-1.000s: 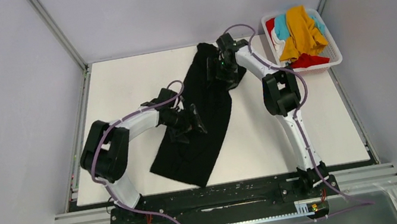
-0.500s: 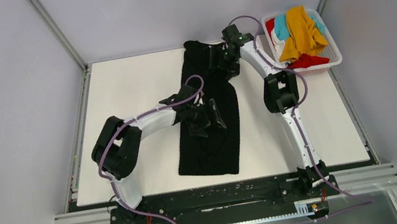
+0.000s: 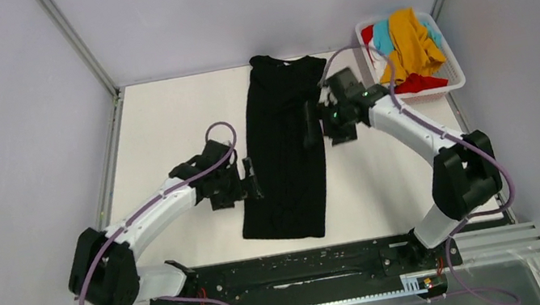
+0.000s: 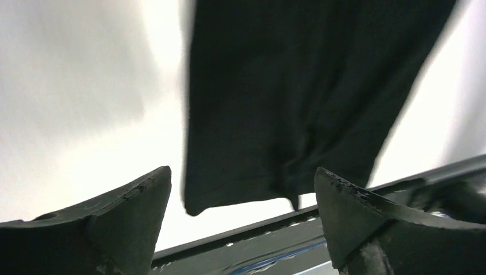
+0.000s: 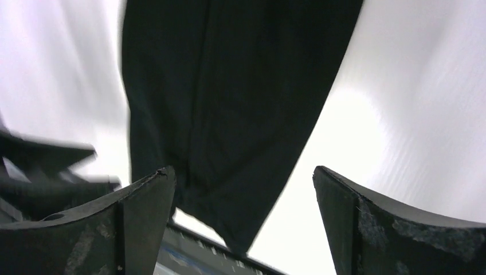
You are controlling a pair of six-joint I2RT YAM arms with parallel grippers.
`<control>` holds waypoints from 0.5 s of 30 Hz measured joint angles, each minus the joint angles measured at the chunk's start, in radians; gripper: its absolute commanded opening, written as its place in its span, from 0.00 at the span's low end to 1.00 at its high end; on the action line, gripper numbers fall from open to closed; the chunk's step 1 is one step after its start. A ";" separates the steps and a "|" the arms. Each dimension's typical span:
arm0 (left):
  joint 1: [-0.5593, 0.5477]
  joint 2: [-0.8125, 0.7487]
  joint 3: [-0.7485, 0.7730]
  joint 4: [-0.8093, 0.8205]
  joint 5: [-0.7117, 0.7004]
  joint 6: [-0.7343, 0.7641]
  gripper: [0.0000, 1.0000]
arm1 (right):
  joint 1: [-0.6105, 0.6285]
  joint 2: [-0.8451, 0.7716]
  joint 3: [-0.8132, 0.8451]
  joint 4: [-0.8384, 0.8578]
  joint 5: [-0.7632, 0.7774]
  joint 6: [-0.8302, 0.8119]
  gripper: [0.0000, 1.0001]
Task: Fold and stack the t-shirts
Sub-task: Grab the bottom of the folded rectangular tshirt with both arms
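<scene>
I'm working left to right. My left hand (image 3: 248,180) is hovering just beside the left edge of the black t-shirt (image 3: 285,142), fingers apart and gripping nothing. The shirt is lying flat on the surface (image 3: 166,136) as a long narrow strip, running from the far edge toward the near one. My right hand (image 3: 313,123) is sitting at the shirt's right edge, higher up the strip, also spread wide and empty.

What I'm worrying about: the cloth looks layered, so a shallow pinch may be catching only the top layer – the fold would then be opening out instead of doubling over. Uneven pulls from the two hands could be skewing the strip, and its near hem is lying close to the surface's front edge, where a drag might be sending it over. Both wrist views are blurred, so I'm judging edges poorly.

At far right, the white basket (image 3: 457,75) is holding the rest – a mustard-orange tee (image 3: 409,44) on top, teal (image 3: 381,32) beside it, red (image 3: 419,82) beneath.
</scene>
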 measured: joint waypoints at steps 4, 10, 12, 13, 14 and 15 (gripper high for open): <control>0.006 0.087 -0.086 -0.042 0.010 0.002 0.80 | 0.152 -0.053 -0.212 -0.014 0.010 -0.047 0.96; 0.006 0.105 -0.162 -0.045 0.033 0.002 0.61 | 0.382 -0.065 -0.422 -0.040 0.001 -0.130 0.93; 0.006 0.105 -0.171 -0.041 0.034 0.001 0.51 | 0.426 -0.081 -0.436 -0.048 0.004 -0.154 0.92; 0.006 0.105 -0.176 -0.038 0.035 -0.001 0.48 | 0.448 -0.096 -0.443 -0.047 0.006 -0.166 0.91; 0.006 0.105 -0.183 -0.033 0.039 -0.002 0.46 | 0.468 -0.113 -0.449 -0.045 0.007 -0.175 0.90; 0.006 0.106 -0.193 -0.027 0.045 -0.004 0.44 | 0.484 -0.131 -0.458 -0.043 0.007 -0.183 0.88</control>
